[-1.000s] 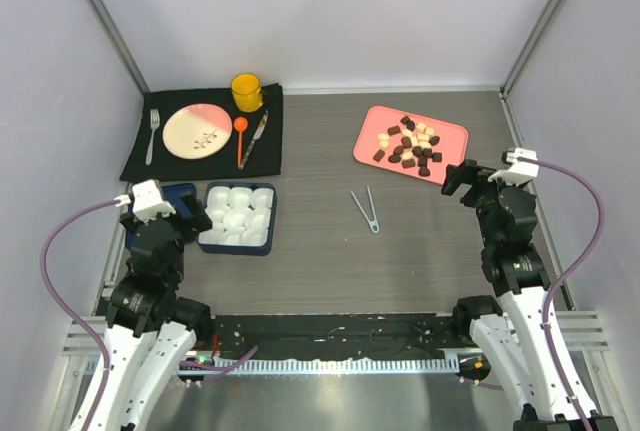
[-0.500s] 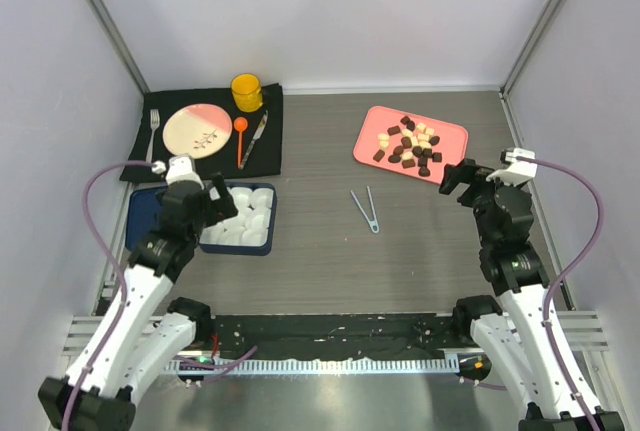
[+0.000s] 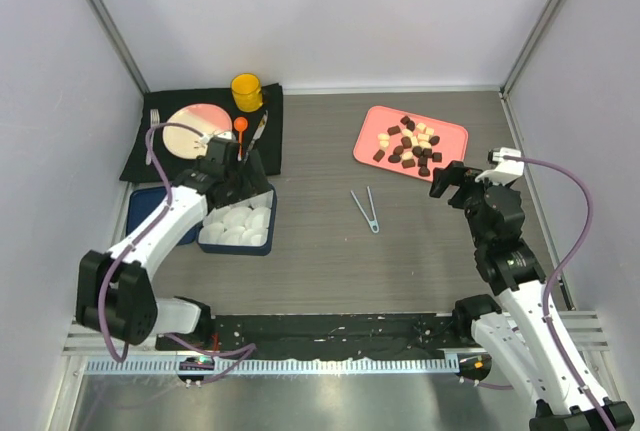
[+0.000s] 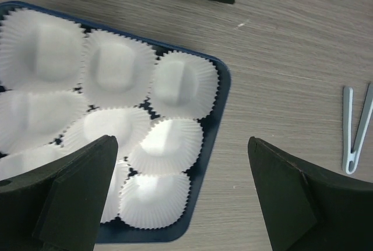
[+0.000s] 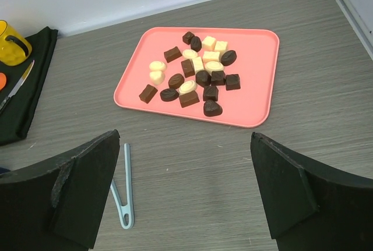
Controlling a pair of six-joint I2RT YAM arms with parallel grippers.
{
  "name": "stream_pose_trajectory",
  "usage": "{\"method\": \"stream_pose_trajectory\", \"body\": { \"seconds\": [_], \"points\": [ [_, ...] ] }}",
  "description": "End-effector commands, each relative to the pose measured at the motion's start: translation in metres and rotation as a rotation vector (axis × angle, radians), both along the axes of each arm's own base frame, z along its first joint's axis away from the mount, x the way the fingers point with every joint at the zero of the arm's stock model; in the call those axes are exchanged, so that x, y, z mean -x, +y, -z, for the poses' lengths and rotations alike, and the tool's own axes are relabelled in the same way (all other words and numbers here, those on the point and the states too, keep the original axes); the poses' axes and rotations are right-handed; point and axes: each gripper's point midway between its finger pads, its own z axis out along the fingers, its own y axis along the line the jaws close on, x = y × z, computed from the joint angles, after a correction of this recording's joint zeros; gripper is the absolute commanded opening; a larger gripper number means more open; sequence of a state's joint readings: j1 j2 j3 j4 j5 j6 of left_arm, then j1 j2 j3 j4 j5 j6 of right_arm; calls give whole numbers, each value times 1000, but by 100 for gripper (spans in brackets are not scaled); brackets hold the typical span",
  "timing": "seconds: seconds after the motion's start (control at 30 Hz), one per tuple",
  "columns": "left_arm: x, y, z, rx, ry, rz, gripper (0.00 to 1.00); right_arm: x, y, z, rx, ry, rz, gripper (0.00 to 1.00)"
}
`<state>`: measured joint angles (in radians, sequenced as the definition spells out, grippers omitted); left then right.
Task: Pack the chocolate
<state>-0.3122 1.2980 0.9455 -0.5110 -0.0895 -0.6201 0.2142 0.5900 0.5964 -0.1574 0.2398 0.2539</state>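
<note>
The chocolate [image 3: 410, 143] is a heap of dark brown and cream pieces on a pink tray [image 3: 452, 137] at the back right. The right wrist view shows the chocolate [image 5: 203, 78] and the pink tray [image 5: 250, 59] ahead. My right gripper [image 3: 455, 179] [image 5: 185, 136] hangs open just short of that tray's near right corner, over bare table. My left gripper [image 3: 243, 166] [image 4: 181, 140] is open over the right side of a dark blue tray [image 3: 240, 249] [image 4: 221, 82] filled with white paper cups [image 3: 240, 217] [image 4: 116, 70]. Neither gripper holds anything.
Light blue tongs [image 3: 366, 209] [image 4: 356, 134] [image 5: 122, 195] lie on the table between the two trays. At the back left a black mat [image 3: 140, 159] carries a plate [image 3: 190, 131], a fork [image 3: 153, 131], an orange spoon [image 3: 240, 136], a knife [image 3: 256, 136] and a yellow cup [image 3: 246, 91] [image 5: 9, 44]. Walls close in three sides.
My left arm has swung from the near left forward and rightward, to above the cup tray. My right gripper has edged left toward the pink tray. Both stayed open.
</note>
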Motion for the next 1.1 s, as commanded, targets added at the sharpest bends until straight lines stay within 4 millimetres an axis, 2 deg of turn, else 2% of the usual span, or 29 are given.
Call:
{"method": "stream_pose_trajectory", "body": {
  "seconds": [0.0, 0.43, 0.47, 0.7, 1.0, 1.07],
  "points": [
    [-23, -38, -22, 84, -48, 72, 100, -4, -2, -10, 0, -34, 20, 100],
    [-64, -66, 9, 42, 30, 118, 100, -3, -3, -10, 17, -26, 25, 100],
    [-67, -71, 5, 53, 24, 120, 100, -3, -5, -11, 16, -30, 32, 100],
    [-69, -94, 13, 54, 55, 161, 100, -1, -7, -14, 22, -38, 40, 100],
    [-81, -110, 17, 43, 81, 182, 100, 2, -6, -18, 21, -56, 37, 100],
    [-84, -111, 10, 34, 82, 177, 100, 3, -6, -20, 21, -62, 34, 100]
  ]
}}
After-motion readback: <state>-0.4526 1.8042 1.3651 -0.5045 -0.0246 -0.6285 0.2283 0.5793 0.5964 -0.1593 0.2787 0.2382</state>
